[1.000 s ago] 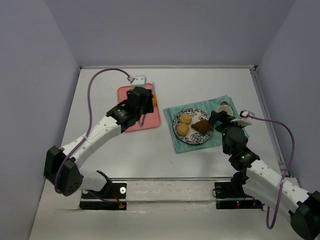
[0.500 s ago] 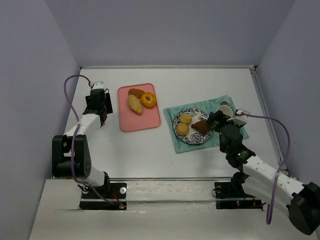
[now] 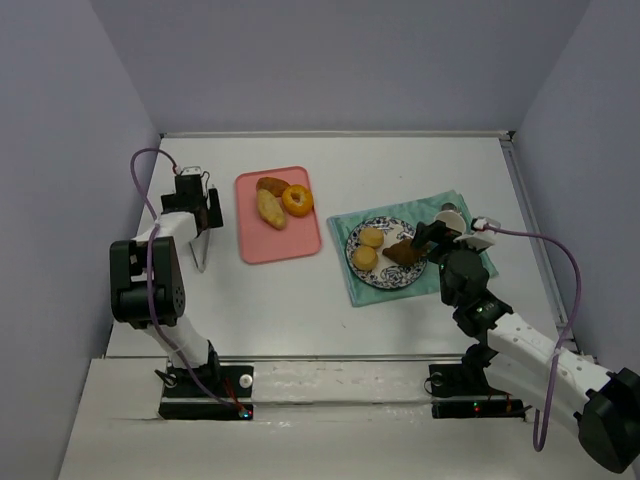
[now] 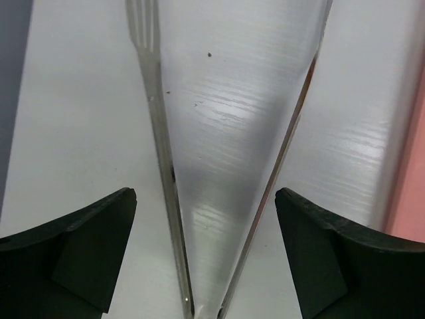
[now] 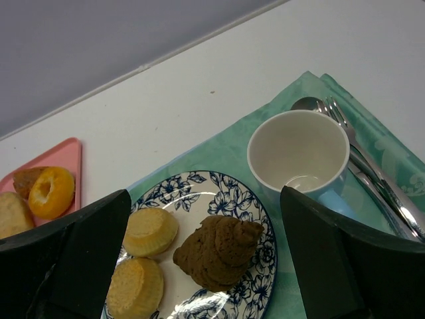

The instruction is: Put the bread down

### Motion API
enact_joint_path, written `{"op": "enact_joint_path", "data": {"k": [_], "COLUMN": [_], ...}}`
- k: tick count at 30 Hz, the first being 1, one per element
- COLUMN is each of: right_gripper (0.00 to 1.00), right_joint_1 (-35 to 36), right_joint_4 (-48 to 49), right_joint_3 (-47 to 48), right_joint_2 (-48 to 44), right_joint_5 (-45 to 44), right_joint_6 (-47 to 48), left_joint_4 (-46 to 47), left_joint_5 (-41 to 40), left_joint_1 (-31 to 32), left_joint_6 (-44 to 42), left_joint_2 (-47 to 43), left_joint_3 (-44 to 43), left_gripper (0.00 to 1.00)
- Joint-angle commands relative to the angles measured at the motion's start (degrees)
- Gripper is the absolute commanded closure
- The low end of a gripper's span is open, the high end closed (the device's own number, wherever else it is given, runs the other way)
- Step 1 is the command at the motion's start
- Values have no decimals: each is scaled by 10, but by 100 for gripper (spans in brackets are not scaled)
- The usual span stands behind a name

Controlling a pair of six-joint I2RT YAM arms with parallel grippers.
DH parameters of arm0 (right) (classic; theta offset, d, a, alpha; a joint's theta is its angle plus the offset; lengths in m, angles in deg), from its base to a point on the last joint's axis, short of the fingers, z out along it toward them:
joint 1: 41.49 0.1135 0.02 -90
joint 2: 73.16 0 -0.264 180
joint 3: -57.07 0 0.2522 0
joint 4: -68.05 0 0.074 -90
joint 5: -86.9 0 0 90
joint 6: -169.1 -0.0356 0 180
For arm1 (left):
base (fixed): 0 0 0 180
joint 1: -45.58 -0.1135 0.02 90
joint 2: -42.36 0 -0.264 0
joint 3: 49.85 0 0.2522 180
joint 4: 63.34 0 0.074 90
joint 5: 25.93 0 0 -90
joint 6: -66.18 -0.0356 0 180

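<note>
Three pieces of bread lie on the pink tray (image 3: 280,238): a brown roll (image 3: 270,184), a pale long roll (image 3: 270,208) and an orange ring (image 3: 297,200). The patterned plate (image 3: 412,276) holds two yellow muffins (image 5: 149,230) and a brown bread (image 5: 217,252). My left gripper (image 3: 197,205) is left of the tray, open. Metal tongs (image 4: 159,133) spread in a V between its fingers, with a gap on each side. My right gripper (image 5: 204,219) is open and hovers over the plate's near right side, holding nothing.
A teal cloth (image 3: 350,285) lies under the plate. On it, right of the plate, are a white cup (image 5: 299,149) and a spoon and fork (image 5: 372,176). The purple side wall runs close to the left arm.
The left arm swung from over the pink tray to the table's left side and folded back. Its jaws opened wide and the tongs spread. The right arm barely moved.
</note>
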Motion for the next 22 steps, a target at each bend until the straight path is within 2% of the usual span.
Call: {"op": "enact_joint_path", "data": {"k": [1,6,8,9,13,16,22], "right_gripper": [0,0,0,0,0,0,0], "right_joint_1": [3,3,3,3,3,3,3], "right_joint_4": [31,-8,-21,-32,-59,-65,-125], "right_joint_3": [25,48,55,60,72,76,103], "right_joint_2": [-7,-13,-16,-18,-24,-28,-29], "right_joint_5": [10,14,14,13,20,31,46], "right_joint_6": [7,-1,-6,-9,-19,-21,-30], "left_joint_4": [-46,-40,-23,3,99,130,132], "left_joint_5": [-49,-29,14,71,206,218,237], "left_joint_1": [0,4,4,5,8,9,9], "left_joint_6": [63,158,193,210,231,253,251], "left_joint_2": [-103,-290,-355,-416,-565,-603,-622], "left_joint_3": [-31,3,50,87,202,243,258], "left_gripper": [1,1,1,1,1,1,1]}}
